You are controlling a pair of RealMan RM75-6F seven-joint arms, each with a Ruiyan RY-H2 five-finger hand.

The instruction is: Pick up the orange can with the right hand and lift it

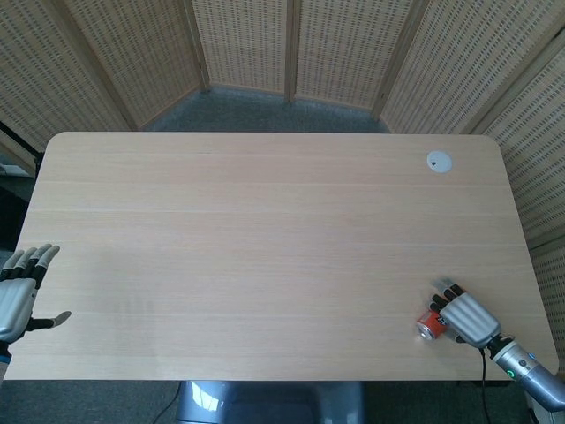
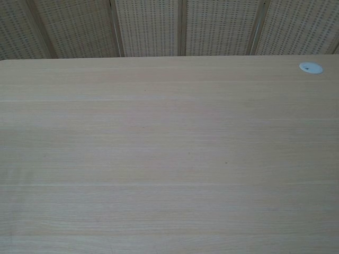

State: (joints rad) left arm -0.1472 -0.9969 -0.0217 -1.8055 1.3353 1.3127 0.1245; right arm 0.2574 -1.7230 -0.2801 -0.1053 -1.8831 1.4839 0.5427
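Note:
In the head view the orange can (image 1: 432,325) is near the table's front right corner, its silver top facing the camera and tilted to the left. My right hand (image 1: 466,318) wraps around the can from its right side and holds it; most of the can's body is hidden behind the fingers. Whether the can touches the table I cannot tell. My left hand (image 1: 19,295) hovers open at the table's front left edge, fingers spread and holding nothing. The chest view shows neither hand nor the can.
The light wooden table (image 1: 265,247) fills both views. A white round cable cap (image 1: 439,161) sits at the far right, also seen as a cable cap (image 2: 310,67) in the chest view. Wicker screens (image 1: 291,44) stand behind the table.

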